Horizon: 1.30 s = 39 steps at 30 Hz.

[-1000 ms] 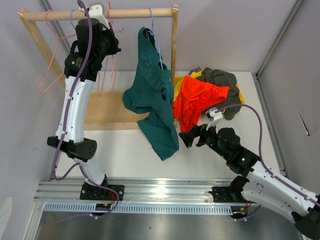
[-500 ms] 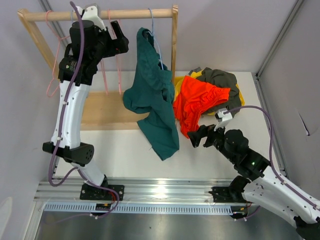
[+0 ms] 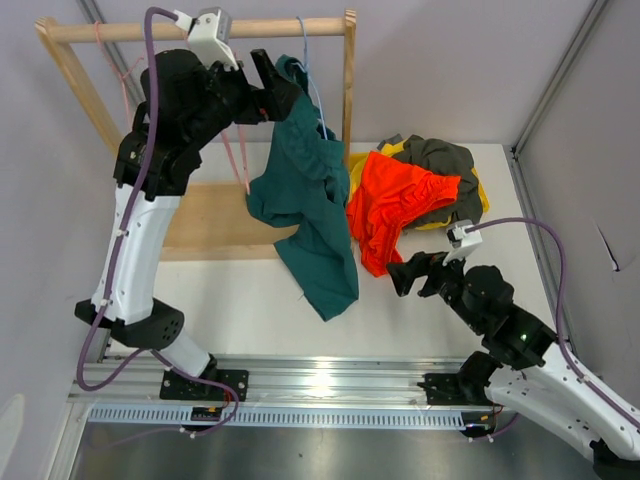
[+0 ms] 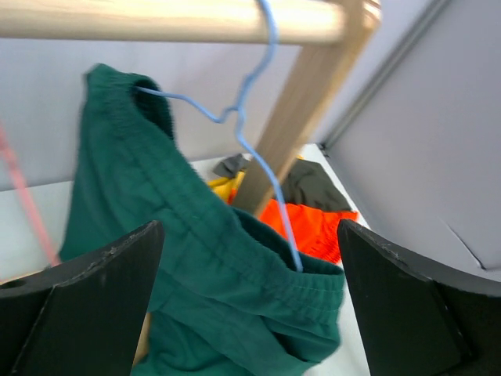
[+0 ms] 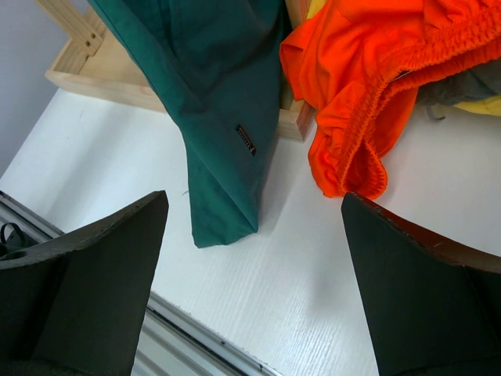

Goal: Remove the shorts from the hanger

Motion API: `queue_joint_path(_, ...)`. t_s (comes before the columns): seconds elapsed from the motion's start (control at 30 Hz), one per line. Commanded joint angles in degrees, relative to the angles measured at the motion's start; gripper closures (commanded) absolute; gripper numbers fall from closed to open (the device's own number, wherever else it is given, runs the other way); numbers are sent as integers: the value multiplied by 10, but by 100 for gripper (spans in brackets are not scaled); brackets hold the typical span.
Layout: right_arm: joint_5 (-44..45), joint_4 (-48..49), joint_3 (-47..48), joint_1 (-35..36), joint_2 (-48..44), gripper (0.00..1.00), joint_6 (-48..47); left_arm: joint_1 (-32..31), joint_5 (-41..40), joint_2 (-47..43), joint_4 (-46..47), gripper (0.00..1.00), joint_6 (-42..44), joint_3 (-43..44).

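- Left wrist view: left gripper (image 4: pixel 246 243) spread wide, facing teal shorts (image 4: pixel 196 266) on blue hanger (image 4: pixel 262 149).
- Right wrist view: right gripper (image 5: pixel 254 207) spread wide, empty, near orange shorts (image 5: pixel 376 70).

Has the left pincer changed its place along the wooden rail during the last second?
Yes. The left pincer has moved right along the wooden rail, away from the pink hangers, and now it reaches the dark teal shorts.

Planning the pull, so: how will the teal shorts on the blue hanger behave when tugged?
Probably floppy and light: the teal shorts hang in loose folds. Their gathered waistband is threaded over the blue hanger, so it may stretch and snag before sliding off. The thin wire hanger hooks on the wooden rod, so it will likely swing.
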Motion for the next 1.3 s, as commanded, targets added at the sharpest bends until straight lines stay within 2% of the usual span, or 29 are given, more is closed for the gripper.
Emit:
queue_joint_path(0.0, 19, -16, 14, 4, -25, 1, 10, -25, 23, 19, 33, 3, -20, -2)
queue_joint_path(0.37, 13, -33, 18, 8, -49, 1, 32, -54, 15, 99, 73, 6, -36, 15)
queue_joint_path(0.47, 11, -39, 21, 8, -57, 1, 37, -57, 9, 118, 83, 12, -40, 18)
queue_joint_path(0.57, 15, -51, 21, 9, -61, 1, 36, -61, 0, 132, 90, 29, -45, 16)
queue_joint_path(0.6, 17, -54, 22, 9, -61, 1, 35, -61, -2, 135, 92, 50, -46, 16)
queue_joint_path(0.7, 17, -58, 20, 8, -65, 0, 38, -63, -18, 138, 91, 96, -54, 18)
queue_joint_path(0.73, 14, -58, 19, 8, -66, 1, 36, -68, -22, 137, 91, 100, -53, 19)
queue_joint_path(0.83, 2, -46, 22, 8, -62, 1, 32, -73, -41, 126, 90, 100, -49, 25)
queue_joint_path(1.0, -40, -14, 67, 14, 4, 1, 11, -78, -36, 116, 62, 100, -55, 76)
queue_joint_path(1.13, -20, 15, 149, 57, 94, 1, -26, -82, -34, 88, 73, 100, -58, 75)
queue_joint_path(1.27, 45, 34, 245, 143, 188, 0, -70, -82, -33, 76, 73, 100, -57, 82)
